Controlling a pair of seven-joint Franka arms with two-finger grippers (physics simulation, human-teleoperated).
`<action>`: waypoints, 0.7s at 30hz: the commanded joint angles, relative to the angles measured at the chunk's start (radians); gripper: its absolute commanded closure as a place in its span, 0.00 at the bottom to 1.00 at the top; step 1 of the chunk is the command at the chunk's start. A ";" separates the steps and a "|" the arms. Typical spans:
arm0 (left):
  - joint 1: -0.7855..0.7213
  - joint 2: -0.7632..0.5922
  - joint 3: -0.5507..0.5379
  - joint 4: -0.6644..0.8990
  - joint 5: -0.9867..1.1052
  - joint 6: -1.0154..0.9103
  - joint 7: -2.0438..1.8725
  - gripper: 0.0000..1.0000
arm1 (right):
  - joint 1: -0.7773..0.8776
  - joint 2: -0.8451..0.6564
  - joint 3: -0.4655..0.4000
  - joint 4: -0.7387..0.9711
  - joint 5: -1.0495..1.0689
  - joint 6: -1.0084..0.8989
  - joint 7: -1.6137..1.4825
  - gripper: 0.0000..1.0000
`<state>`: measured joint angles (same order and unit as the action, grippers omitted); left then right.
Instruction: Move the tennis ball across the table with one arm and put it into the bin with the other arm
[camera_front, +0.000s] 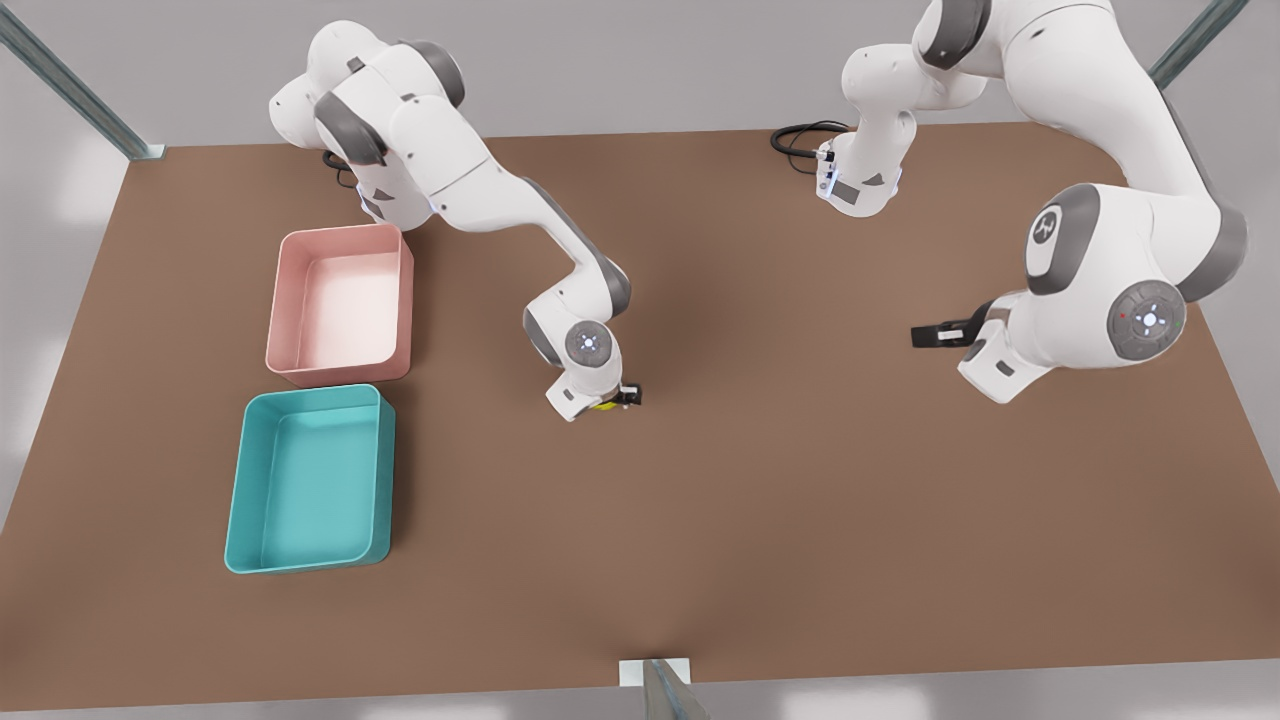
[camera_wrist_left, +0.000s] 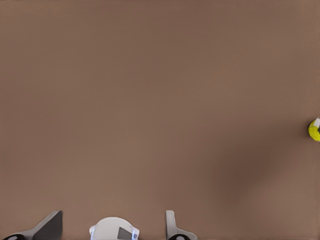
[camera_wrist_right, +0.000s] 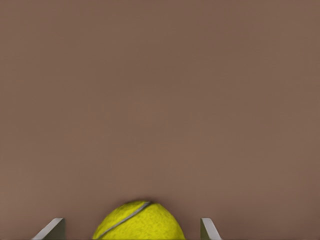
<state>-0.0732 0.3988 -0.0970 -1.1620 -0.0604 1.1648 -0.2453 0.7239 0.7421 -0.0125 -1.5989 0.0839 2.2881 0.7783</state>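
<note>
The yellow-green tennis ball (camera_front: 603, 406) rests on the brown table (camera_front: 800, 480) near its middle. My right gripper (camera_front: 617, 401), on the arm at the front view's left, is lowered over the ball. In the right wrist view its fingers (camera_wrist_right: 210, 229) stand open on either side of the ball (camera_wrist_right: 140, 225), with small gaps showing. My left gripper (camera_front: 925, 335), on the arm at the front view's right, hangs open and empty above the table, well away from the ball. The left wrist view shows its own gripper (camera_wrist_left: 113, 214) and the ball (camera_wrist_left: 314, 130) far off. The teal bin (camera_front: 386, 470) stands empty at the front view's left.
A pale pink tub (camera_front: 340, 234) stands empty just behind the teal bin. A black cable (camera_front: 800, 135) loops at the table's back edge near the arm base at the front view's right. Metal frame posts stand at the table's corners and front edge.
</note>
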 joint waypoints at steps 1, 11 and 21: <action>-0.007 0.000 -0.001 0.002 -0.018 0.018 0.000 0.00 | 0.000 0.002 0.000 -0.001 -0.007 0.016 0.068 0.00; -0.030 0.003 -0.027 0.010 -0.018 0.033 -0.092 0.00 | 0.032 0.005 0.002 -0.055 -0.009 0.045 0.065 0.00; -0.034 0.008 -0.069 -0.015 -0.076 -0.045 -0.158 0.00 | 0.029 0.002 0.002 -0.050 -0.009 0.047 0.062 0.18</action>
<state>-0.1062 0.4076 -0.1643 -1.1768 -0.1556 1.1386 -0.3237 0.7538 0.7463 -0.0107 -1.6507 0.0745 2.3313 0.8254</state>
